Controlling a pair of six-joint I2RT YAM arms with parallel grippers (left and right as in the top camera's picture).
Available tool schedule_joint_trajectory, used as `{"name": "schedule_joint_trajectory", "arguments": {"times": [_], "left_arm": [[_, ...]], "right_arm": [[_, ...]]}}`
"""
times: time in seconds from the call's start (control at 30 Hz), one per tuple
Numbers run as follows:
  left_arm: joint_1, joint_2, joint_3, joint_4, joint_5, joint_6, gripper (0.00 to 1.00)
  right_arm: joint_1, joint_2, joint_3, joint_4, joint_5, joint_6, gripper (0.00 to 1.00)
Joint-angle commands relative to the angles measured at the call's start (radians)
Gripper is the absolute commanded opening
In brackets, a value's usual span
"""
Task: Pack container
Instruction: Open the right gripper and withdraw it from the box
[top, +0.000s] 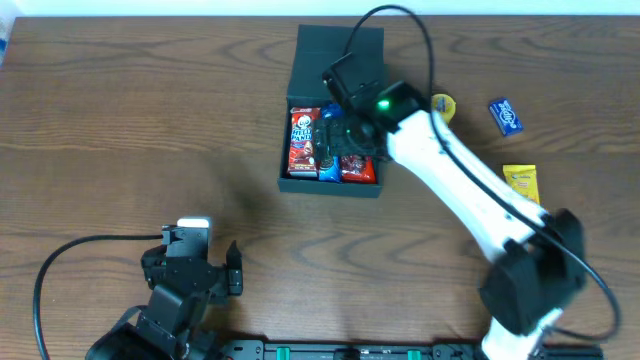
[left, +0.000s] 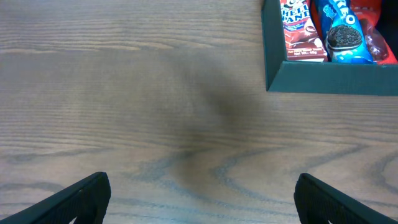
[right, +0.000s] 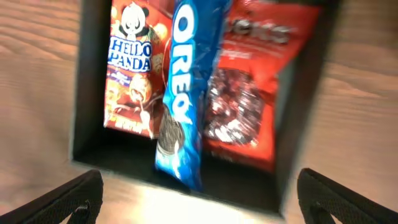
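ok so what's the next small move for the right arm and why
Probably lift the right claw straight up clear of the container. Its jaws stand open above the Oreo pack, which lies inside between the Hello Panda pack and red bag, while a blue packet and yellow packet wait outside.

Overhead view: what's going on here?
The right claw hangs open over the open green box, holding nothing. Inside lie a Hello Panda pack, an Oreo pack and a red bag. A yellow round item, a blue packet and a yellow packet sit loose on the table, on the box's right. The left claw is open and empty, away from the box.
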Motion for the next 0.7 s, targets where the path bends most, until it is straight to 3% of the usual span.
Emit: {"name": "schedule_joint_trajectory", "arguments": {"times": [0.0, 0.3, 0.67], "left_arm": [[0.006, -0.005, -0.008, -0.002, -0.018, 0.014, 0.95], [0.006, -0.005, -0.008, -0.002, -0.018, 0.014, 0.95], [0.006, -0.005, -0.008, -0.002, -0.018, 0.014, 0.95]], "right_arm": [[-0.002, -0.095, 0.001, -0.045, 0.078, -0.003, 0.99], [-0.012, -0.267, -0.071, -0.146, 0.201, 0.024, 0.99], [-0.012, -0.53, -0.472, -0.039, 0.201, 0.121, 0.99]]}}
